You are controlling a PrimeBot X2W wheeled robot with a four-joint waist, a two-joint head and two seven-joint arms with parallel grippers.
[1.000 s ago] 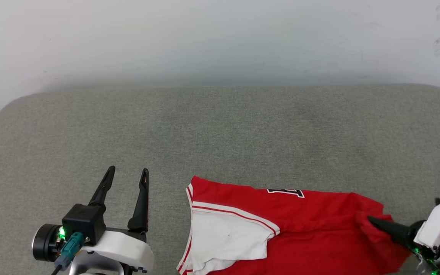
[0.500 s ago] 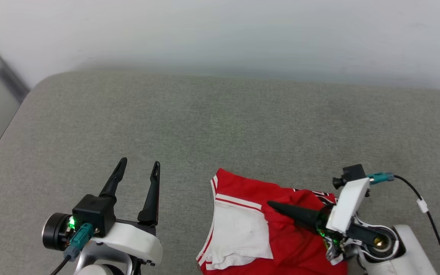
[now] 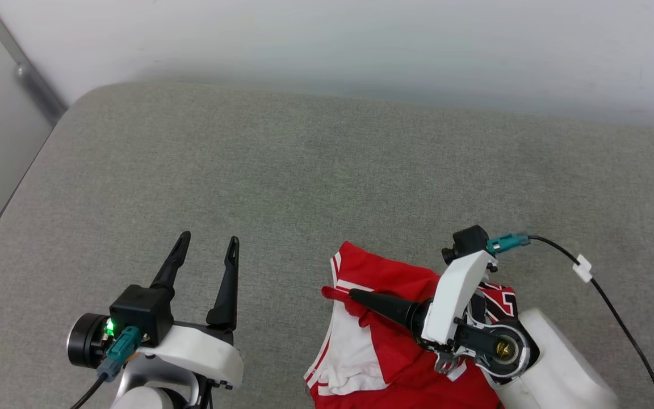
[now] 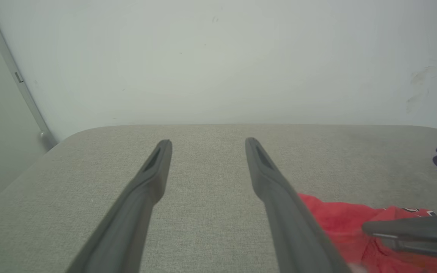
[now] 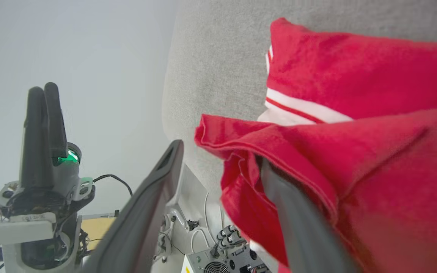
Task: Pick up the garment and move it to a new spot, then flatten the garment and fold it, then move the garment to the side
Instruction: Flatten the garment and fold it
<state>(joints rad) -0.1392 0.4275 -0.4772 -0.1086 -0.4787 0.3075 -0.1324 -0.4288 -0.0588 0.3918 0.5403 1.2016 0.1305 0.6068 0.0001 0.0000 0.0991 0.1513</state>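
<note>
From the head the right claw [image 3: 352,293] looks one-fingered — its wrist view shows it spread, red T-shirt [image 5: 355,83] draped over one finger; left claw [image 3: 209,237] spread.

Near left, my left gripper [image 3: 209,237]: two long black fingers [image 3: 225,289] tapering to narrow tips, set on a boxy black camera housing [image 3: 138,318] with a green light [image 3: 110,328]. A teal plug [image 3: 122,349] and dark lead sit beside a round black drum [image 3: 83,351], all on a glossy white wrist shell [image 3: 193,355].

Near right, my right gripper [image 3: 351,293]: the same dark taper, a white wrist cover [image 3: 457,295], a small black camera [image 3: 466,243], a teal connector [image 3: 506,241] and a black cable [image 3: 616,318] with a white clip [image 3: 582,267]. At the joint a brass-coloured hub [image 3: 506,349] sits in what may be bare metal brackets. Behind it is a white forearm [image 3: 554,369].
</note>
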